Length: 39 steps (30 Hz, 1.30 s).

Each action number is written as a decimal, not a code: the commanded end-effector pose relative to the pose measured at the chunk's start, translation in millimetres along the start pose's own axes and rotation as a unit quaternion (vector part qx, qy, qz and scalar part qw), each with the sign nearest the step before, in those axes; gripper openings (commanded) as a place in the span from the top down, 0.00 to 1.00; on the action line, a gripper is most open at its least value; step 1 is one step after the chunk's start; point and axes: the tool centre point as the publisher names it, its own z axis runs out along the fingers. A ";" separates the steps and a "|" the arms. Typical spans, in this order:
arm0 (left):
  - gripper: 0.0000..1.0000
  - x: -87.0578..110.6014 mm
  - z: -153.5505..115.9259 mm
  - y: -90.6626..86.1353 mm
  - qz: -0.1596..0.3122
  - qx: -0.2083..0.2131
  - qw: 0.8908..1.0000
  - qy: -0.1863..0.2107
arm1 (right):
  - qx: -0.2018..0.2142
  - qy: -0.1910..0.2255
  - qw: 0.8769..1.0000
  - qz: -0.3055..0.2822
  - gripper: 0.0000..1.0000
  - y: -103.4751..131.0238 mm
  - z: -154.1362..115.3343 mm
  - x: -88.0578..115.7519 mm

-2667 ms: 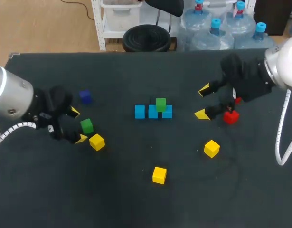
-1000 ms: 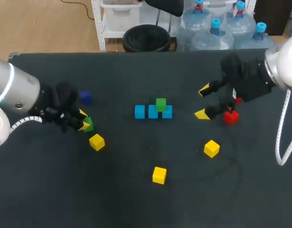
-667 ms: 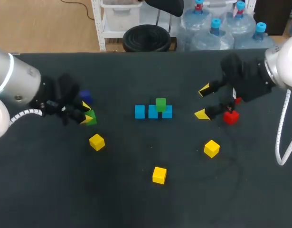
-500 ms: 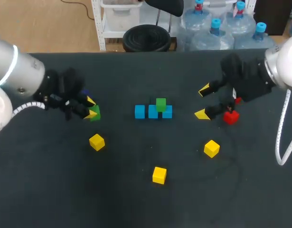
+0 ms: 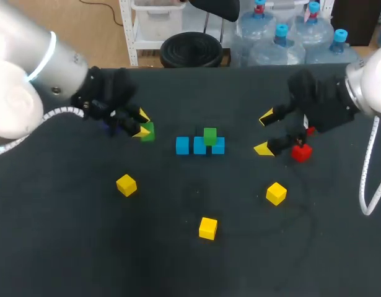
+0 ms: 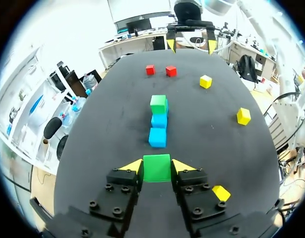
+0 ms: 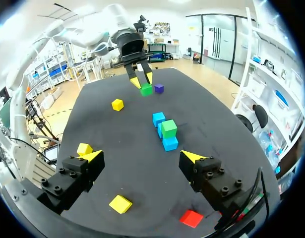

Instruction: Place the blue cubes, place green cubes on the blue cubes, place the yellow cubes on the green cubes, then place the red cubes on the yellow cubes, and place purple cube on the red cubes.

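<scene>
- The left gripper hung over the far left part of the black table, its yellow tips clamped from two sides on a green cube.
- That held green cube sat left of the row of blue cubes, apart from it and in line with it in the left wrist view.
- A purple cube lay just beside the held cube, largely hidden under the left gripper in the head view.
- A yellow cube lay nearer, left of the middle.
- Three blue cubes stood slightly apart in a row at the table's middle, with a second green cube resting on top between the middle and the right one.
- A second yellow cube lay nearest of all, and a third yellow cube lay further right.
- The right gripper hung right of the row, its fingers wide apart and holding nothing.
- A red cube lay just beside its near finger; another red cube lay close by.
</scene>
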 end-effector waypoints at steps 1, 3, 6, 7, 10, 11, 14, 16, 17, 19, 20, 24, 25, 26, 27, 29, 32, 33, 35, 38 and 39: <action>1.00 -9.2 11.0 11.8 0.004 0.020 1.000 0.000 | 0.000 -0.001 1.000 0.000 0.00 -0.2 0.4 0.4; 1.00 -13.1 13.3 13.3 0.006 0.021 1.000 -0.003 | 0.000 -0.001 1.000 0.000 0.00 -0.2 0.4 0.4; 1.00 -17.9 17.1 15.5 0.010 0.023 1.000 -0.006 | 0.000 -0.001 1.000 0.000 0.00 -0.2 0.4 0.4; 1.00 -19.3 18.7 16.4 0.011 0.024 1.000 -0.006 | 0.000 -0.001 1.000 0.000 0.00 -0.2 0.4 0.4; 1.00 -23.9 24.6 18.5 0.015 0.028 0.999 -0.008 | 0.000 -0.001 1.000 0.000 0.00 -0.2 0.4 0.4; 1.00 -25.2 26.5 19.3 0.015 0.029 0.999 -0.009 | 0.000 -0.001 1.000 0.000 0.00 -0.2 0.4 0.4; 1.00 -29.6 31.0 20.6 0.016 0.032 0.999 -0.014 | 0.000 -0.001 1.000 0.000 0.00 -0.2 0.4 0.4; 1.00 -32.7 34.7 21.2 0.017 0.033 0.999 -0.015 | 0.000 -0.001 1.000 0.000 0.00 -0.2 0.4 0.4; 1.00 -34.2 36.6 21.5 0.018 0.034 0.999 -0.016 | 0.000 -0.001 1.000 0.000 0.00 -0.2 0.4 0.4; 1.00 -37.2 39.9 22.2 0.020 0.037 0.999 -0.015 | 0.000 -0.001 1.000 0.000 0.00 -0.2 0.4 0.4; 1.00 -38.6 41.4 22.5 0.021 0.038 0.999 -0.015 | 0.000 -0.001 1.000 0.000 0.00 -0.2 0.4 0.4; 1.00 -44.5 47.8 23.2 0.023 0.042 0.999 -0.018 | 0.000 -0.001 1.000 0.000 0.00 -0.2 0.4 0.4; 1.00 -46.0 49.3 23.1 0.023 0.043 0.999 -0.018 | 0.000 -0.001 1.000 0.000 0.00 -0.2 0.4 0.4; 1.00 -47.5 50.7 23.1 0.024 0.044 0.999 -0.019 | 0.000 -0.001 1.000 0.000 0.00 -0.2 0.4 0.4; 1.00 -48.6 51.6 23.1 0.025 0.045 0.999 -0.019 | 0.000 -0.001 1.000 0.000 0.00 -0.2 0.4 0.4; 1.00 -50.5 53.2 23.6 0.025 0.045 0.998 -0.021 | 0.000 -0.001 1.000 0.000 0.00 -0.2 0.4 0.4; 1.00 -52.9 55.5 23.8 0.025 0.046 0.998 -0.023 | 0.000 -0.001 1.000 0.000 0.00 -0.2 0.4 0.4; 1.00 -53.4 56.3 23.6 0.025 0.046 0.998 -0.024 | 0.000 -0.001 1.000 0.000 0.00 -0.2 0.4 0.4; 1.00 -54.4 57.8 22.9 0.025 0.046 0.998 -0.025 | 0.000 -0.001 1.000 0.000 0.00 -0.2 0.4 0.4; 1.00 -56.1 59.2 20.8 0.024 0.047 0.998 -0.024 | 0.000 -0.001 1.000 0.000 0.00 -0.2 0.4 0.4; 1.00 -56.2 60.0 20.1 0.024 0.048 0.998 -0.024 | 0.000 -0.001 1.000 0.000 0.00 -0.2 0.4 0.4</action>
